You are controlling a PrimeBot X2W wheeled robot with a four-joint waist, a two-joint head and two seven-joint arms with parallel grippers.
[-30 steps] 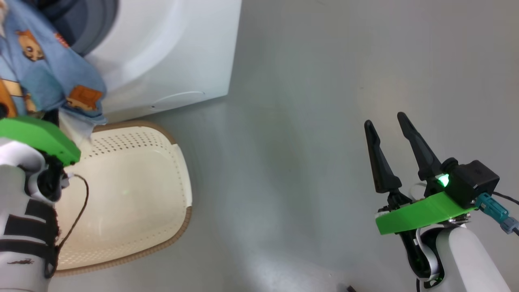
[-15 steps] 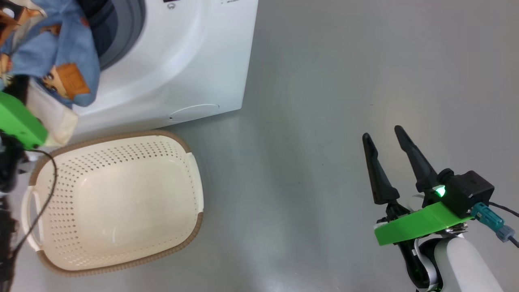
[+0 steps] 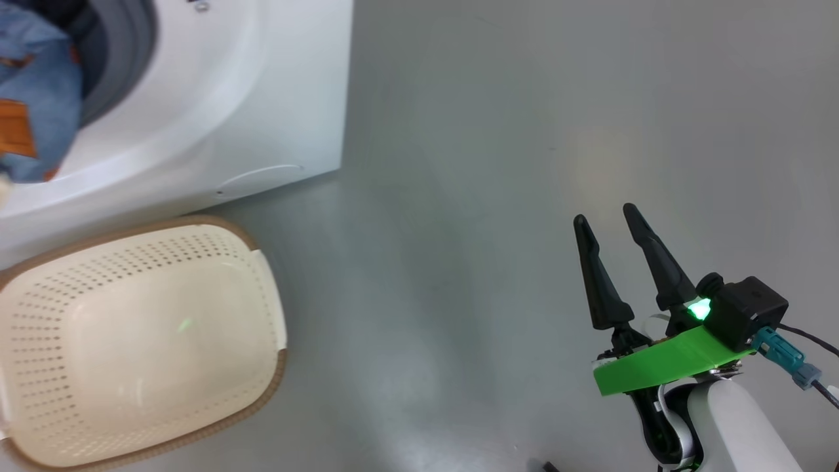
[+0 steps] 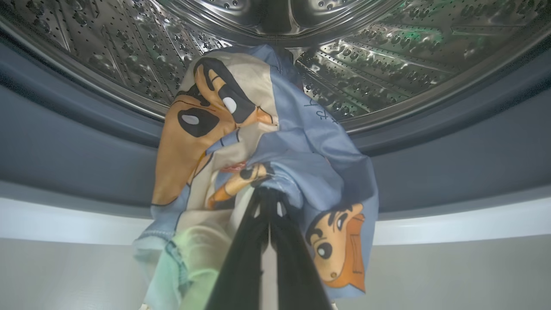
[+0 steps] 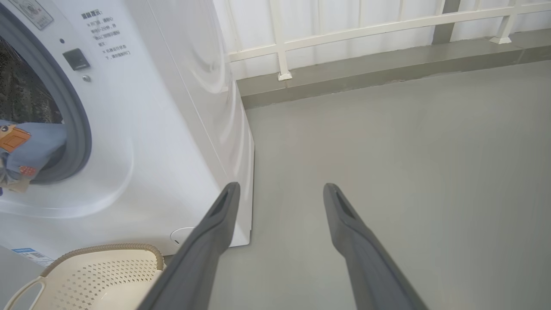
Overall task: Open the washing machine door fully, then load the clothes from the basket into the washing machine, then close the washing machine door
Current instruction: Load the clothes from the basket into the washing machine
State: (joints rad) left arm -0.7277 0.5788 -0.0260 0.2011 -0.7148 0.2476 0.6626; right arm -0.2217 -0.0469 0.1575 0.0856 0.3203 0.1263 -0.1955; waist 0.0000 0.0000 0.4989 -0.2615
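Pinching the clothes (image 4: 275, 142) tight at the washing machine (image 3: 229, 98) mouth, left pincer (image 4: 269, 193) holds them half over the gasket (image 4: 64, 146), so letting go this shallow likely drops them outside the drum (image 4: 387, 51); right pincer (image 3: 605, 214) wide, empty, above smooth grey floor (image 3: 459, 196); basket (image 3: 65, 308) emptied; white railing (image 5: 366, 30) beyond.

head looks down, left wrist close at drum (image 4: 387, 56), all share washing machine (image 3: 262, 98)

The light blue cartoon-print clothes (image 4: 301, 163) bury the left gripper's (image 4: 267, 191) fingertips, and the head view's left edge cuts off the cream-white perforated plastic basket (image 3: 196, 244).
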